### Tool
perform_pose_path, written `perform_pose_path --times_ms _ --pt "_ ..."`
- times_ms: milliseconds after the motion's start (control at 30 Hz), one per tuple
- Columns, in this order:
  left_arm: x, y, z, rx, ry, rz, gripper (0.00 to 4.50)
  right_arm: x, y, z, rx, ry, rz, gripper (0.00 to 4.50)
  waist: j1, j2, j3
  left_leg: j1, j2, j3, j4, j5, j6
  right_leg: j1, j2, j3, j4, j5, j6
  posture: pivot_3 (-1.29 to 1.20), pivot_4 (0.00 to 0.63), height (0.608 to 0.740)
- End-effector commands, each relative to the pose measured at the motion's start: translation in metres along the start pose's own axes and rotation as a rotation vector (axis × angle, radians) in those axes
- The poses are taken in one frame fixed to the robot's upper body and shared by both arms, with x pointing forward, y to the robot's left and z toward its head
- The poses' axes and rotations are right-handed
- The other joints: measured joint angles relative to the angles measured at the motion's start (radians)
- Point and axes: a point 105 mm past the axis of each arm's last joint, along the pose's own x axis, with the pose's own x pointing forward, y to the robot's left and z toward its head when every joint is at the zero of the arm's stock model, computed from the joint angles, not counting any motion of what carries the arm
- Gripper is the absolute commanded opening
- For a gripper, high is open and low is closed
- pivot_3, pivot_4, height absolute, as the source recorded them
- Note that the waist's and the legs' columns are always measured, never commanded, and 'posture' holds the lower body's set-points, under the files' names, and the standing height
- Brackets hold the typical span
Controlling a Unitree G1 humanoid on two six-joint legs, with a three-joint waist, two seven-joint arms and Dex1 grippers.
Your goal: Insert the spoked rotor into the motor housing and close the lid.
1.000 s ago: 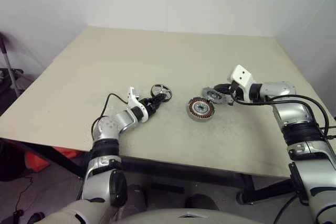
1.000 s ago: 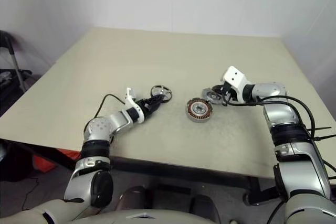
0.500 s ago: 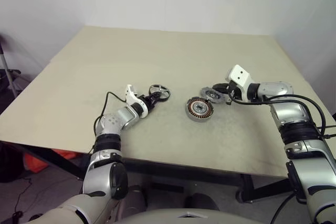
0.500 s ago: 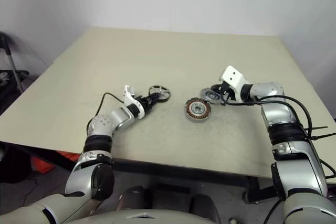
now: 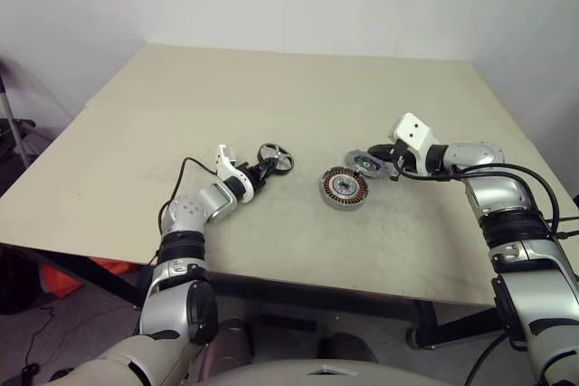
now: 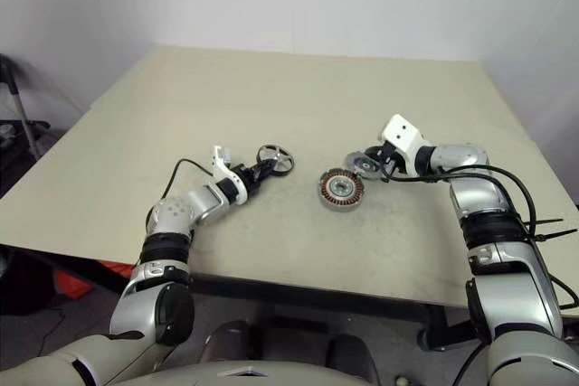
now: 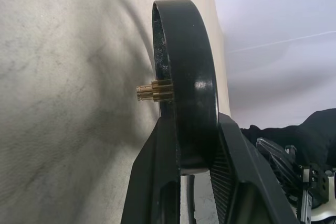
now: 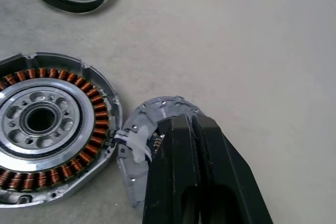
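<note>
Left of centre in the head views, the left gripper (image 5: 261,171) pinches the dark rim of the spoked rotor (image 5: 277,159), its fingers (image 7: 157,182) closed on it edge-on. Just right of centre, the motor housing (image 5: 345,188) lies flat on the table (image 5: 298,97). Beside it, the right gripper (image 8: 191,129), fingers fully together, presses over the lid (image 8: 139,145).

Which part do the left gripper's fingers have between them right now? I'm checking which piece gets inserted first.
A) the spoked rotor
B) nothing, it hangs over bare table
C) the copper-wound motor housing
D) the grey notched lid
A: in the left wrist view the left gripper has its two fingers on either side of the spoked rotor's dark rim, while the motor housing lies apart on the table.
</note>
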Motion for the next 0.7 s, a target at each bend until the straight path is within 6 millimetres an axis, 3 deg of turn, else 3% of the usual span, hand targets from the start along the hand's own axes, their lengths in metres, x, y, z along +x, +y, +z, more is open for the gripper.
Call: perform_pose_path --times_ms 33,167,333,533,700 --pt "-0.001 -0.029 -0.013 -0.02 0.086 -0.156 0.4 -0.014 -0.022 0.004 -0.047 0.022 -0.078 0.0 0.002 0.0 0.0 -0.001 0.0 0.0 0.0 0.0 0.0 0.0 0.0 0.0 0.0 0.0 0.0 0.0 0.0 0.74" --pt "-0.005 -0.066 -0.028 -0.009 0.194 -0.322 0.4 -0.029 -0.029 -0.02 -0.096 0.138 -0.101 0.0 0.006 -0.002 0.001 -0.005 -0.001 0.0 0.0 0.0 0.002 -0.003 -0.001 0.0 -0.001 0.0 0.0 0.0 0.0 0.74" --pt "-0.001 -0.081 -0.044 0.003 0.291 -0.375 0.4 -0.046 -0.023 -0.037 -0.087 0.188 -0.057 0.0 0.002 -0.002 0.002 -0.004 0.0 0.0 0.0 0.0 0.003 -0.003 0.0 -0.001 -0.001 0.0 0.0 0.0 0.0 0.74" --pt "0.011 -0.083 -0.072 0.032 0.409 -0.363 0.4 -0.066 0.001 -0.047 -0.054 0.196 0.012 0.0 0.003 -0.002 0.002 -0.004 -0.001 0.0 0.0 -0.001 0.004 -0.003 -0.001 0.0 -0.002 0.0 0.0 0.0 0.0 0.74" --pt "0.024 -0.079 -0.073 0.026 0.418 -0.348 0.4 -0.072 0.014 -0.042 -0.04 0.173 0.006 0.0 0.001 -0.002 0.002 -0.003 0.0 0.001 0.0 -0.001 0.004 -0.001 0.0 0.0 -0.002 0.0 0.0 0.0 0.0 0.74"
